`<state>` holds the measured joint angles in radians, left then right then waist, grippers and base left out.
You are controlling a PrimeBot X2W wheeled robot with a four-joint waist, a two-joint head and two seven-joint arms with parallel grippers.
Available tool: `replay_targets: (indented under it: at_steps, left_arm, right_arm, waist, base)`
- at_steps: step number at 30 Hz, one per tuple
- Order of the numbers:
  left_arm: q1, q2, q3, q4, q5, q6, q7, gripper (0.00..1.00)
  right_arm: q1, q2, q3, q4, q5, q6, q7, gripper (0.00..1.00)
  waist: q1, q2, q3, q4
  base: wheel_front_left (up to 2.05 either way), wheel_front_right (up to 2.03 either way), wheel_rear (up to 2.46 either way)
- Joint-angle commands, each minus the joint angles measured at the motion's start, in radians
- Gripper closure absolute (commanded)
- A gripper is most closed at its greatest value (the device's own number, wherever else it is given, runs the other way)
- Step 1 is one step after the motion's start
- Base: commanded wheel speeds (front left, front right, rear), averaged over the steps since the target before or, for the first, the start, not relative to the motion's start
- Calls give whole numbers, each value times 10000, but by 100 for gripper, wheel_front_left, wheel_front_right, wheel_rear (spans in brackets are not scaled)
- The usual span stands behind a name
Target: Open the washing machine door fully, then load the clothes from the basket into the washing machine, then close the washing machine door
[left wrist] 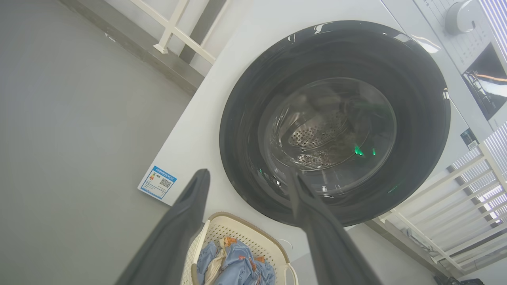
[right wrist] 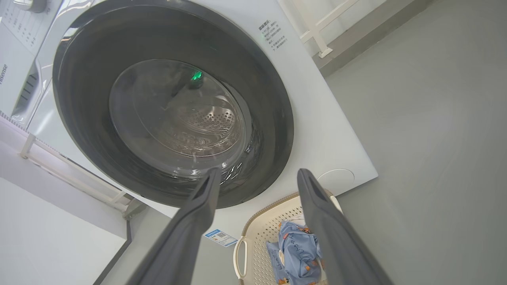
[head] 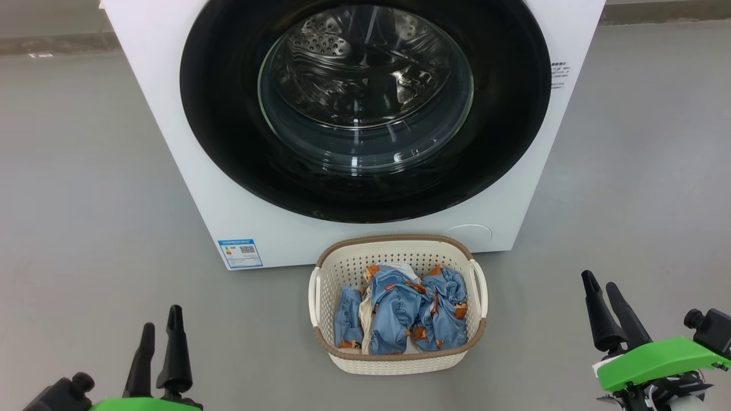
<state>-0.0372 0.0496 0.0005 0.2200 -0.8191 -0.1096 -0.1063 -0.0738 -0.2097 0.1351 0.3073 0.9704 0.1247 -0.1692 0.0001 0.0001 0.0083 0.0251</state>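
Nothing is done yet: the washing machine door [head: 365,108], at twelve o'clock, is shut, the clothes [head: 400,311] lie in the basket [head: 394,238] at its six o'clock, and the left hand [head: 161,317] and right hand [head: 599,279] stand wide, empty.

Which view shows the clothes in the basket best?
The head view: it looks down into the basket and shows the whole bundle of clothes. Both wrist views cut the bundle off at their bottom edges.

Smooth grey floor [head: 74,171], low grey kerb [head: 57,43] along the back, white railing [left wrist: 171,29], perhaps slatted blinds [left wrist: 497,146] beyond.
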Motion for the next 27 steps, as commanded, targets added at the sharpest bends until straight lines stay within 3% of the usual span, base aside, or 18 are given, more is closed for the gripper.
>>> replay_targets:
  at_steps: [1,27]
  left_arm:
    - [-389,203,147,-339,280,-69,-113,0]
    - [-514,344,-100,-477,3338,-144,-876,0]
  right_arm:
    - [-412,-232,113,-273,-340,40,-146,0]
    - [-530,-417,221,-163,-3267,50,-559,0]
  waist:
    - [-1,-1,0,6]
    - [-1,-1,0,188]
  base:
    - [0,0,0]
    - [0,0,0]
